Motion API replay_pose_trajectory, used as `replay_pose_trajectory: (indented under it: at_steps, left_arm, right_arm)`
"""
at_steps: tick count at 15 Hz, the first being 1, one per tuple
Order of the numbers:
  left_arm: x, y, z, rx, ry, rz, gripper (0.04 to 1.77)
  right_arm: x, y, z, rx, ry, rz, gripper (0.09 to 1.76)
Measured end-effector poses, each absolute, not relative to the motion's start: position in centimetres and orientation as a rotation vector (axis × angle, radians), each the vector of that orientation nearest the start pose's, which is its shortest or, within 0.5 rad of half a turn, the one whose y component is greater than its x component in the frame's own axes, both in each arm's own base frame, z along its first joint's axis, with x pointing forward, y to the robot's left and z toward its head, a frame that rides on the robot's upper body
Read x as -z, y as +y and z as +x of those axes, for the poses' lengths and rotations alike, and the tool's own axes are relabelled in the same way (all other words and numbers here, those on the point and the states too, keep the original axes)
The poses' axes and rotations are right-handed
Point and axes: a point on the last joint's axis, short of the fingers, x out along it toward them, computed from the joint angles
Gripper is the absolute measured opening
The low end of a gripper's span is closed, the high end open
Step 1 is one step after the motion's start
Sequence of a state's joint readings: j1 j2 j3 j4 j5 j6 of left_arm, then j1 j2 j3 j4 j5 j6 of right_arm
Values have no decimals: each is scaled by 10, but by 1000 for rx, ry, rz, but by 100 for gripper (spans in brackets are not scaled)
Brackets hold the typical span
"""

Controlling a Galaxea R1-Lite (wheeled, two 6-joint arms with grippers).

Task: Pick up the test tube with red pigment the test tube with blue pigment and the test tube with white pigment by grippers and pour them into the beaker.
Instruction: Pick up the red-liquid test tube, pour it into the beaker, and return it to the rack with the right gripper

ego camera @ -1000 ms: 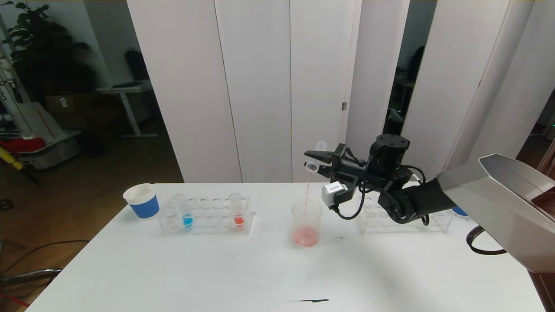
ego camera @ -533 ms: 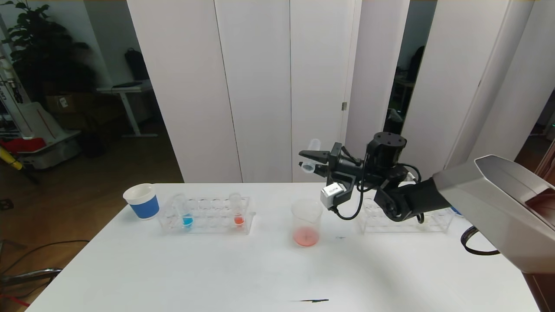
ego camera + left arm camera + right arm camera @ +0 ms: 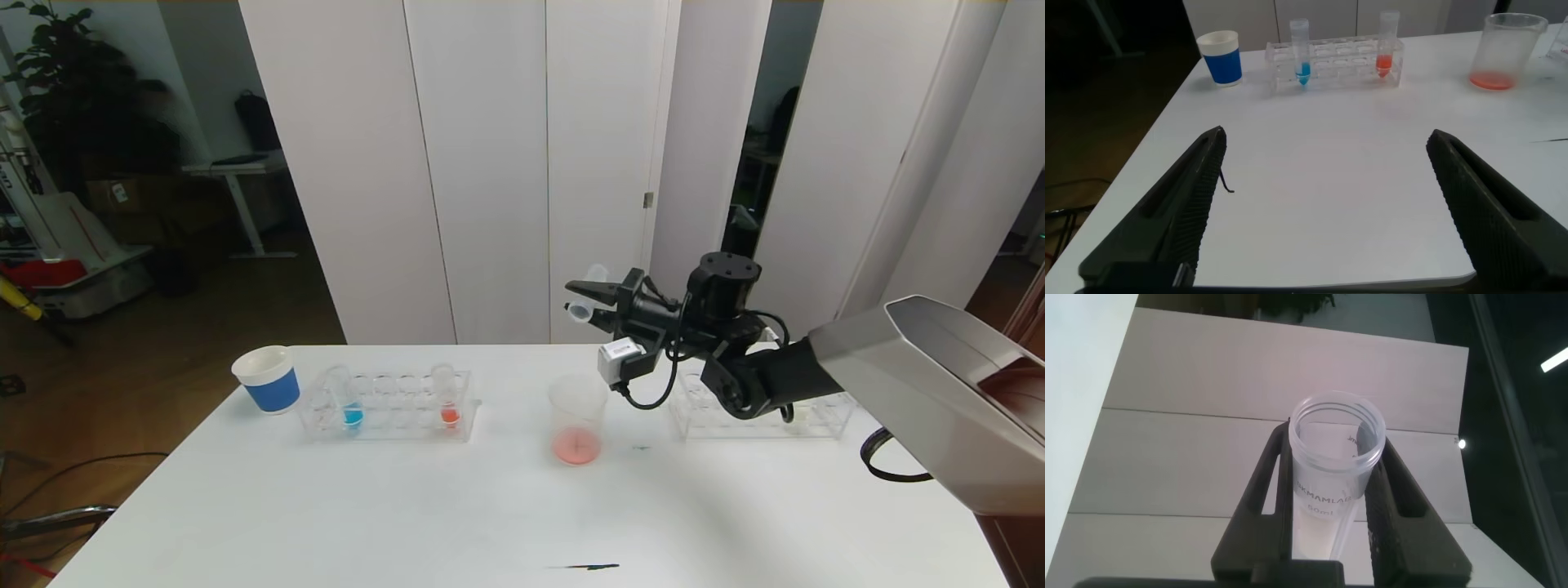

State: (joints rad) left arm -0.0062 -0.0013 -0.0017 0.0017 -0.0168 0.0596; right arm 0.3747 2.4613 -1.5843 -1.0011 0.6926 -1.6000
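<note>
The right gripper (image 3: 589, 301) was clamped shut on a clear tube (image 3: 586, 297), holding it tipped nearly sideways, above and just behind the beaker (image 3: 577, 420). The tube looked empty or nearly so, and pinkish-red liquid sat in the bottom of the beaker on the white table (image 3: 457, 506). The left gripper (image 3: 1323, 212) hung parked with its fingers spread wide and nothing between them, low over the table's near left part. The tube with blue liquid (image 3: 346, 398) and another with orange-red liquid (image 3: 446, 395) stood in the left rack (image 3: 388, 407). A likely risk was drips: a tilted tube could shed drops onto the table if carried toward the right rack (image 3: 763, 412).
</note>
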Motion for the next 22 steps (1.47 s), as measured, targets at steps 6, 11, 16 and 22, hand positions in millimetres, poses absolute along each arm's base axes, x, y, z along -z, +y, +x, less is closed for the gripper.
replay_pose_trajectory:
  at_steps: [6, 11, 16, 22]
  left_arm:
    - [-76, 0, -23, 22, -2, 59, 175]
    - [-76, 0, -23, 21, -2, 60, 175]
    - [-76, 0, -23, 21, -2, 59, 175]
    - [-76, 0, -23, 21, -2, 59, 175]
  right_arm:
    - [-161, 197, 448, -522, -669, -1158, 58]
    - [-178, 194, 445, -266, -386, -703, 58]
    - [-179, 199, 441, -93, -225, -260, 58]
    - [-174, 182, 435, 32, -159, -127, 58]
